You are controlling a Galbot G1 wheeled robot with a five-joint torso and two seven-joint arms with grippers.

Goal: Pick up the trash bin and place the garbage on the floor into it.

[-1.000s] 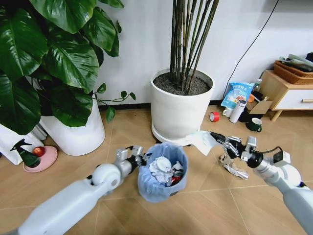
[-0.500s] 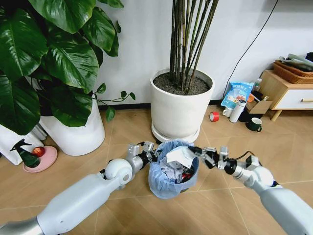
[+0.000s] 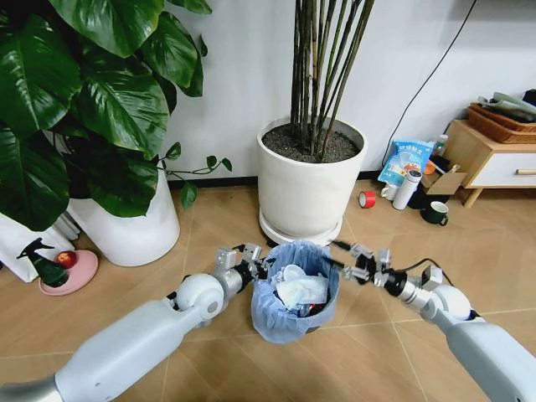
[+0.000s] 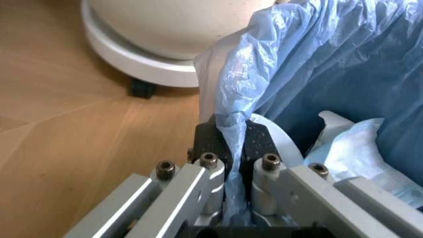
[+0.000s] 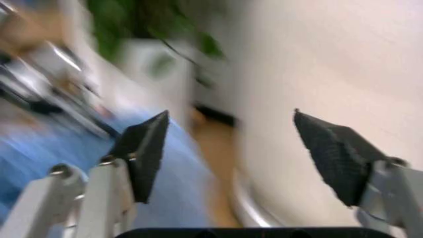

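bright even daylight, right wrist view motion-blurred

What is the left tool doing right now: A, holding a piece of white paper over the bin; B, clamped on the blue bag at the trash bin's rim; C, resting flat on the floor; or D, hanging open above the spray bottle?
B: the left wrist view shows the left tool with its pads pinched on the blue bag at the rim of the trash bin, and the head view shows it at that rim too.

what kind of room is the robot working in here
Probably a home living room or lounge corner: wood-look floor, large potted plants in white pots, and a low wooden cabinet against the wall.
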